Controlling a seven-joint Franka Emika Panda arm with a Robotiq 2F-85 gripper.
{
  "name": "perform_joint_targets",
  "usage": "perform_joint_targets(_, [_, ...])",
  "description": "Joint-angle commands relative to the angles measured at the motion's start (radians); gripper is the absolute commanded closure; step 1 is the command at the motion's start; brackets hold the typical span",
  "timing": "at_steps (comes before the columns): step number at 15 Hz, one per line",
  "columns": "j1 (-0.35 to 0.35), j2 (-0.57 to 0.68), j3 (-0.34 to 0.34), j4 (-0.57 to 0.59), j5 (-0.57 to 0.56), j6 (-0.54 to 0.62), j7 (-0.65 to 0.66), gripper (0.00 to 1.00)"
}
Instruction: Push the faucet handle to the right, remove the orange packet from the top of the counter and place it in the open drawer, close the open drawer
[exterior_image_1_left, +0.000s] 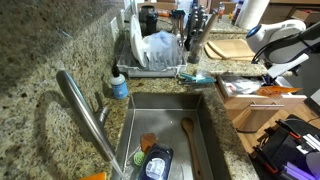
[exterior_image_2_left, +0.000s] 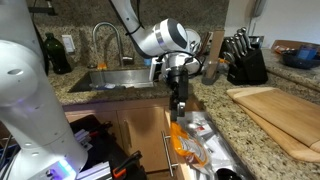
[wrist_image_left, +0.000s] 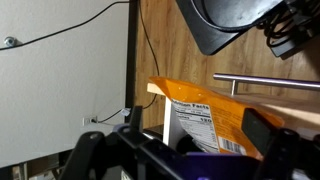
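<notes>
Beneath the wide-spread fingers (wrist_image_left: 88, 158), the orange packet (wrist_image_left: 200, 118) shows a white printed label

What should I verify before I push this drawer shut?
1. Gripper open and empty, hanging above the drawer: ok.
2. Orange packet off the counter and lying in the drawer: ok.
3. Packet sitting low enough to clear the drawer opening: cannot tell.
4. Drawer pulled out, with its steel pull bar in the wrist view: ok.
5. Faucet handle pushed to the right: cannot tell.
</notes>
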Motion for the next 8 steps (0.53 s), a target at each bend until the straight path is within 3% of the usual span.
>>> perform_joint_targets(1, [-0.039,-0.099,-0.045,-0.052,0.07,0.062,0.034,0.0])
perform_joint_targets(5, [-0.076,-0.158,-0.093,-0.063,0.124,0.038,0.126,0.0])
perform_joint_targets(8, [-0.087,-0.101,-0.095,-0.048,0.138,0.036,0.305,0.0])
